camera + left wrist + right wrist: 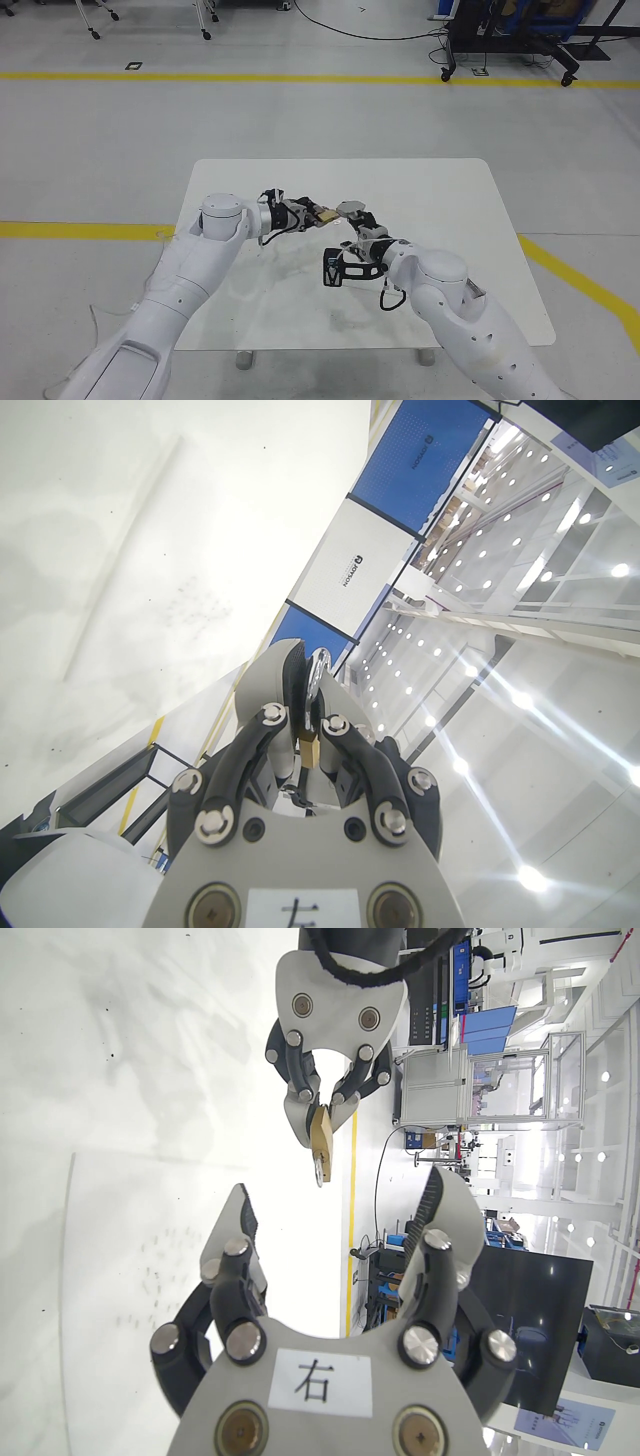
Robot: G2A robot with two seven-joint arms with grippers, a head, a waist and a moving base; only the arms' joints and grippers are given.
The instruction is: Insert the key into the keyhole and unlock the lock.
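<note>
Aloft, one lock (321, 1135) in left hand (306, 685), one key (318, 1173), right hand (341, 1190) spread.

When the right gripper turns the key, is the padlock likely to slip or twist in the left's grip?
The padlock looks like solid brass, so likely stiff and heavy for its size. Its smooth faces may slide in the left gripper, since much of it sticks out beyond the grip. Turning the key could lever it.

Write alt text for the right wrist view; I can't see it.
The left gripper, farther off, holds a brass padlock with a silver key at its free end. The right gripper is open, facing it with a gap between, over the white table.
</note>
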